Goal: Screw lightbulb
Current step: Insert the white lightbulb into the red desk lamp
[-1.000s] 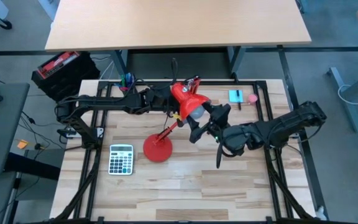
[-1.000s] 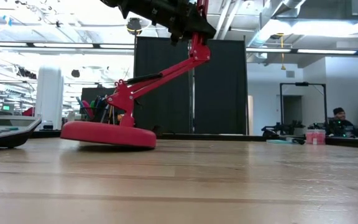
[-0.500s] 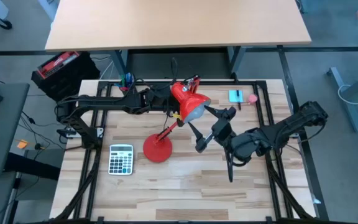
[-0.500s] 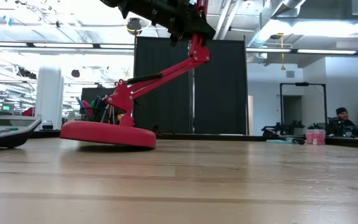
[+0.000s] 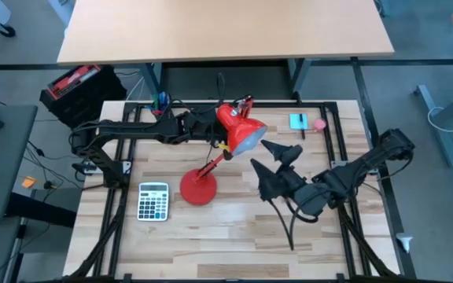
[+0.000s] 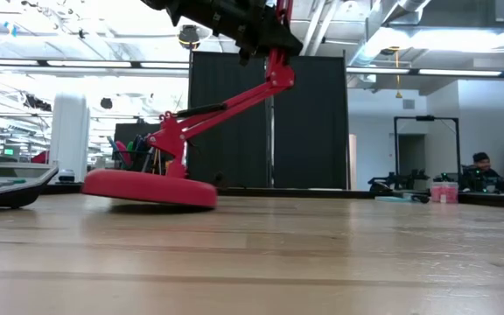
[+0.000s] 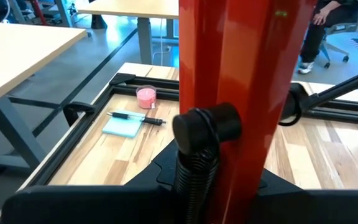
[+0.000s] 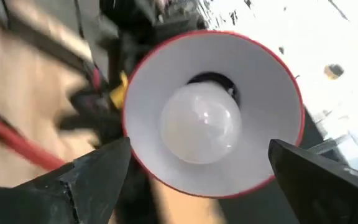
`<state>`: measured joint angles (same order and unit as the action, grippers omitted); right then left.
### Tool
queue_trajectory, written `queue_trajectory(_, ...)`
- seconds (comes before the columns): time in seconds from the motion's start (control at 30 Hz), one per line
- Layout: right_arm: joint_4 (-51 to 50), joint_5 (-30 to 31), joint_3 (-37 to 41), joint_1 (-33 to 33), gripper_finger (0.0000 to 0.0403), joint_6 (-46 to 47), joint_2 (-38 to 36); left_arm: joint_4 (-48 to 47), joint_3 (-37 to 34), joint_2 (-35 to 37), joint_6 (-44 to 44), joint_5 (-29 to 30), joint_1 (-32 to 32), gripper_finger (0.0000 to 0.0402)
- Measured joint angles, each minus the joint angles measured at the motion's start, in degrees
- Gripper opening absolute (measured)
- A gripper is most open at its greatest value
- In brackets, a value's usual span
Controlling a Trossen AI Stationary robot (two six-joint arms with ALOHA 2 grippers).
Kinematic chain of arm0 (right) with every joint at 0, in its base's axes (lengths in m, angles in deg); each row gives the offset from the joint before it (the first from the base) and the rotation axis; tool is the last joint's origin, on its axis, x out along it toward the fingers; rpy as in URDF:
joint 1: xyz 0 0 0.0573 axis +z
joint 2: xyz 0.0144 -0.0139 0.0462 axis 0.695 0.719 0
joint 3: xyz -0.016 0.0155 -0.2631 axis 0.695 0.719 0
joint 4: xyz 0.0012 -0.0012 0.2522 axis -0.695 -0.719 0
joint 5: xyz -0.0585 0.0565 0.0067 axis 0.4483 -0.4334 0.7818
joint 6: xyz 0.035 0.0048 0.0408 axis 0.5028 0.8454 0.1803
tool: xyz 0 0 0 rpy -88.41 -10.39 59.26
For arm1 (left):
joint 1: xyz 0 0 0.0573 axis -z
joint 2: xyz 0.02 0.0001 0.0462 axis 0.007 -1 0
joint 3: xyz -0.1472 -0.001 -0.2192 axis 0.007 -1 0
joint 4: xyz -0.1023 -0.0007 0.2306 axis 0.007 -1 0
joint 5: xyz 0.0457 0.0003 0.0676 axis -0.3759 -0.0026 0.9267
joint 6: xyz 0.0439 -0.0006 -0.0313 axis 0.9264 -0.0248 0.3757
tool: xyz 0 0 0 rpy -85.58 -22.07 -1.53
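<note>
Lightbulb (image 8: 200,122) seated inside lamp shade (image 8: 267,81)

The work surface is a pale wooden table (image 5: 234,236) of butcher-block planks, ringed by a black metal frame (image 5: 333,126) that runs along its far edge and down both sides. On it stands the round red base of a desk lamp (image 5: 198,189), left of the middle; in the low view the base (image 6: 147,186) tilts, its near rim lifted slightly. Just to its left lies a grey calculator (image 5: 153,200), flat, keys up. Near the far right corner lie a light blue notepad (image 5: 297,121), a dark pen (image 7: 134,117) touching its edge, and a small pink cup (image 5: 319,123) just beside them
</note>
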<state>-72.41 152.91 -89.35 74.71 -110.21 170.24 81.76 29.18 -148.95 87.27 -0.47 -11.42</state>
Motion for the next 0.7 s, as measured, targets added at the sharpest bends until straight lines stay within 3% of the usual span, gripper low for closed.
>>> queue_trajectory(0.13,-0.59,-1.51,0.00,-0.95,0.0393,-10.28,0.44,-0.07,0.00,0.00,0.06,0.00,0.00,0.0059)
queue_trajectory(0.7,-0.45,-4.87,0.00,-7.29,0.0393,-13.78,0.51,-0.07,-0.02,0.00,-0.20,0.02,-0.04,0.0059)
